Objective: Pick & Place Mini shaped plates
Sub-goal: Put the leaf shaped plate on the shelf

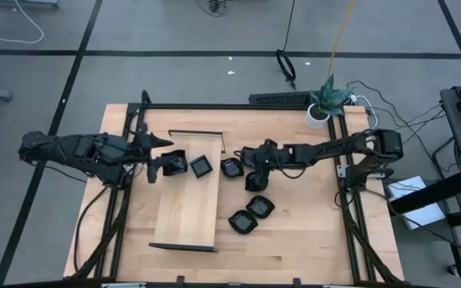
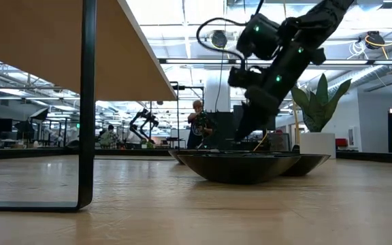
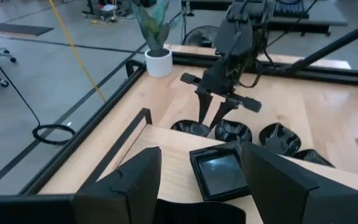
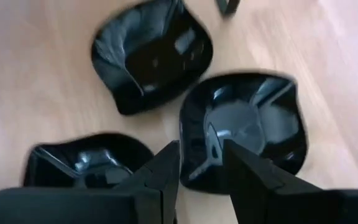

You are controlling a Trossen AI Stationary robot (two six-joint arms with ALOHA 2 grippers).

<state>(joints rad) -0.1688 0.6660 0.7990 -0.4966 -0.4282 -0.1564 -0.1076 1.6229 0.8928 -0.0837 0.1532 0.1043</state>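
A square plate (image 1: 202, 166) sat on the wooden board (image 1: 186, 212) by the spread left hand (image 3: 201, 180); right hand (image 4: 202, 163) straddled a lobed plate (image 4: 244, 127), four left.

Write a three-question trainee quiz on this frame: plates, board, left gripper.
1. True or false: the square plate lies on the wooden board.
2. How many black plates lie on the table, off the board?
3. The left gripper is: A open, B shut on a plate, C out of view.
Key: 1 true; 2 four; 3 A.
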